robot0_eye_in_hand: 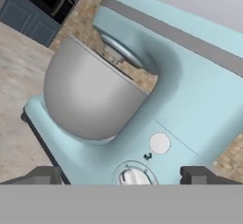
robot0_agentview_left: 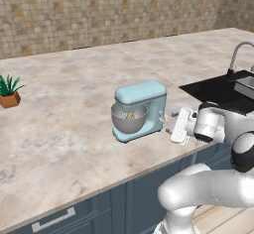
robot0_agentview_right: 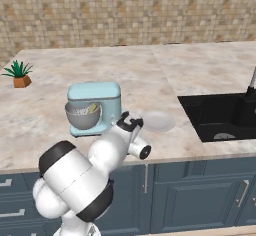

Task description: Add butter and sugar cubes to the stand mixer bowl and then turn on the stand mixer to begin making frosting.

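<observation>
A pale blue stand mixer [robot0_agentview_left: 140, 110] stands on a beige marbled counter [robot0_agentview_left: 59, 134] in a tiled kitchen, its head down over the stand mixer bowl [robot0_agentview_left: 128, 119], a round grey metal bowl seated on the mixer's flat base. Something yellowish shows inside the bowl in both base views, too small to identify.

The robot's gripper [robot0_agentview_left: 171, 123] is level with the mixer's side, just beside its column on the sink side, fingers pointed at the machine and standing wide apart with nothing between them. In the hand view the two dark fingertips [robot0_eye_in_hand: 46, 174] frame the lower part of the mixer's body, where a white round dial [robot0_eye_in_hand: 132, 176] sits between them close to the camera, with a round white button [robot0_eye_in_hand: 159, 143] just above it. The bowl lies beyond and to the left in that view, under the mixer's head.

A flat white plate [robot0_agentview_right: 157, 121] rests on the counter just past the gripper in the right base view, between the mixer and the black sink [robot0_agentview_right: 220, 115]. A small potted plant [robot0_agentview_left: 9, 92] stands well apart, at the far left of the counter.
</observation>
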Tool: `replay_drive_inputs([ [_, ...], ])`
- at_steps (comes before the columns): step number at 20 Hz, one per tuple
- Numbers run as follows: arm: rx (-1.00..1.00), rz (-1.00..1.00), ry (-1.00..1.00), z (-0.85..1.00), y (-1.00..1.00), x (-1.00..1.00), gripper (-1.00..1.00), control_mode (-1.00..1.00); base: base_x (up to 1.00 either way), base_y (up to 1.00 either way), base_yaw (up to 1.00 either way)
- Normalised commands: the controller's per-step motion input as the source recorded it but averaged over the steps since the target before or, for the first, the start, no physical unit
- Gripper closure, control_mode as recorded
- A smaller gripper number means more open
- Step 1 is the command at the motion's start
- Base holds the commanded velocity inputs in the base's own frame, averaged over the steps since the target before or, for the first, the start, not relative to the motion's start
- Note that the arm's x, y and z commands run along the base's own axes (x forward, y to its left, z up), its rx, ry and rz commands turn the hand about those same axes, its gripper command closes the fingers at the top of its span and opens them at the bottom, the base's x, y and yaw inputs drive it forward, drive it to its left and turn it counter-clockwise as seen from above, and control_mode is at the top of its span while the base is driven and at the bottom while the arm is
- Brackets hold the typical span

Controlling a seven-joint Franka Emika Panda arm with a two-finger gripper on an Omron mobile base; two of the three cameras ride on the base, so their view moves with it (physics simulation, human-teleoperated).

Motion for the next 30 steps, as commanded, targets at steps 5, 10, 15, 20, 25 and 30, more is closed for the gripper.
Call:
replay_drive_inputs([
  [5,0.0,-0.08,0.02,-0.16,0.02,0.22,-1.0,-1.0,0.0,0.0,0.0],
  [10,0.0,-0.06,0.02,-0.1,0.0,0.21,-1.0,-1.0,0.0,0.0,0.0],
  [15,0.01,-0.02,0.0,0.0,0.0,0.16,-1.0,-1.0,0.0,0.0,0.0],
  [20,0.0,-0.01,0.0,0.0,0.0,0.19,-1.0,-1.0,0.0,0.0,0.0],
  [25,0.0,0.0,0.05,-0.07,0.05,0.22,-1.0,-1.0,0.0,0.0,0.0],
  [30,0.0,0.0,0.05,-0.12,0.1,0.24,-1.0,-1.0,0.0,0.0,0.0],
])
